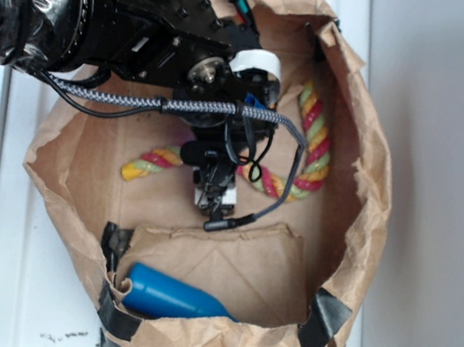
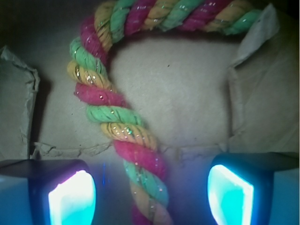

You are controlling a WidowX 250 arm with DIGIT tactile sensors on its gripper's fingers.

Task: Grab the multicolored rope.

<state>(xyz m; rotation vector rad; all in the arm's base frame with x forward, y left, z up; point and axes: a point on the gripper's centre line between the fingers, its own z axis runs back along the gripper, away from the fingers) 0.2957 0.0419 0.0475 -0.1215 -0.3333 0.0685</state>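
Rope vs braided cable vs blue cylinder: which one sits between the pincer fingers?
The multicolored rope, twisted red, yellow and green strands. In the wrist view it runs between the open pincer fingers. The grey braided cable drapes along the arm; the blue cylinder lies at the bag's edge.

rope (image 1: 313,141) mid-section behind gripper (image 1: 211,201)

The multicolored rope (image 2: 117,126) twists pink-red, yellow and pale green strands with glinting flecks; brown paper bag (image 1: 356,207); blue cylinder (image 1: 169,294) at six o'clock.

The rope (image 1: 306,162) lies curved inside the bag (image 1: 357,198), the claw (image 2: 150,187) straddling it; the cylinder (image 1: 169,294) lies at the bag's near edge.
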